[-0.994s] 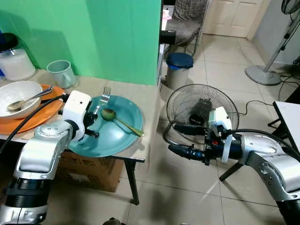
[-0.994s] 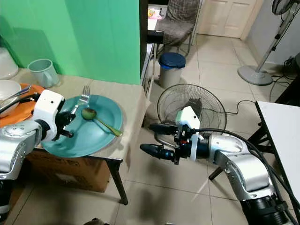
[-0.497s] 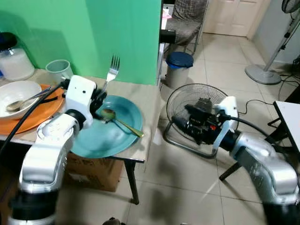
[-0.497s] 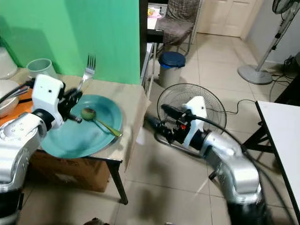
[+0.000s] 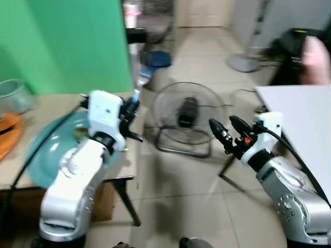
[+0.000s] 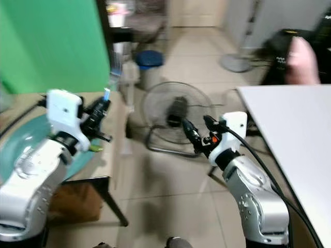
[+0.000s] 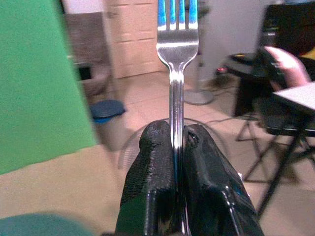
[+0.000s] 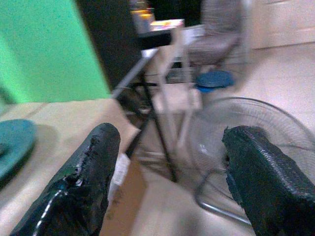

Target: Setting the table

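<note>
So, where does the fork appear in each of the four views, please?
Left eye view: the fork sticks up from the left hand, blurred, left of centre.
Right eye view: its tip shows above the same hand, further left.
Left wrist view: it stands upright at centre, its handle pinched between the black fingers.
Right wrist view: I cannot find it.
Shared landmark: the floor fan.

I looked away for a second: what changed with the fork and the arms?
The left gripper lifted the silver fork off the teal plate and holds it upright; the camera turned right. The right gripper moved level, fingers open. The gold spoon stays on the plate.
</note>
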Controlling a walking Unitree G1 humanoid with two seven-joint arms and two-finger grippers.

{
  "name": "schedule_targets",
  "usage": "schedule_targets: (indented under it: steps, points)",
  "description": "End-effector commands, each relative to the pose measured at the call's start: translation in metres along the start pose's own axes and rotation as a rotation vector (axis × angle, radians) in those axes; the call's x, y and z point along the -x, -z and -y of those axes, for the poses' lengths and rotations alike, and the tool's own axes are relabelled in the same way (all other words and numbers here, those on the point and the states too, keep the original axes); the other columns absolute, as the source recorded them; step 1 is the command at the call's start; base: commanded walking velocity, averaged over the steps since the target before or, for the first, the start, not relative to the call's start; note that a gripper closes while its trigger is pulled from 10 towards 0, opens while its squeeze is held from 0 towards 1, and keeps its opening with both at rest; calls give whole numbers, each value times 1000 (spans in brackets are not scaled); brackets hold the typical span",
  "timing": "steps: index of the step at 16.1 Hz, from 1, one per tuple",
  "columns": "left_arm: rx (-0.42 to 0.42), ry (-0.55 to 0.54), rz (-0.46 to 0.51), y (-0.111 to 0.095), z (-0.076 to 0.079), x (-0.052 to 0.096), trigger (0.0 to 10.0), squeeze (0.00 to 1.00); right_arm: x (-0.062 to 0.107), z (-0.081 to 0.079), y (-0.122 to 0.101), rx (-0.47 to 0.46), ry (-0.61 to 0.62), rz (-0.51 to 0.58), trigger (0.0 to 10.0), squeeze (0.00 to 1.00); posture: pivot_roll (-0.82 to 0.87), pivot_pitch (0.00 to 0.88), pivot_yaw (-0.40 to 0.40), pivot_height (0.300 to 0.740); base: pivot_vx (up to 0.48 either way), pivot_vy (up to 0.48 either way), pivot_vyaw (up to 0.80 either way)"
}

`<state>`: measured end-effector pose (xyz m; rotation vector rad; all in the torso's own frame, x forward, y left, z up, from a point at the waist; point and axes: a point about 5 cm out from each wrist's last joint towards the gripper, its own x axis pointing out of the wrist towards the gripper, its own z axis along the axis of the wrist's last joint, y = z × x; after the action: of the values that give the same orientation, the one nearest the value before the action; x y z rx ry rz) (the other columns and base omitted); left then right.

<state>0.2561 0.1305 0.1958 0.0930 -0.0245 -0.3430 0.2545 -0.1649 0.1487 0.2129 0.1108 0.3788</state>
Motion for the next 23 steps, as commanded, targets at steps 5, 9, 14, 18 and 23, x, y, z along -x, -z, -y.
schedule_targets:
  steps: [5,9,14,18,23]
  points:
    - [35,-74,40,-3,6,-5,2627,0,3,0,-1,-22,67,4,10000,0,-96,0,46,740,0,0,-800]
    - [-37,-190,-56,18,-8,11,10000,0,6,-1,2,-10,154,16,10000,0,-106,0,47,740,0,0,-800]
    - [-86,-314,-92,29,-19,35,10000,0,5,-7,5,2,158,-7,10000,0,-100,5,29,740,0,0,-800]
    - [-81,-332,-90,30,-28,42,10000,0,5,-11,5,19,150,-4,10000,0,-98,5,24,740,0,0,-800]
    - [-75,-338,-83,28,-34,47,10000,0,5,-15,-2,40,122,41,10000,0,-97,2,19,740,271,0,-800]
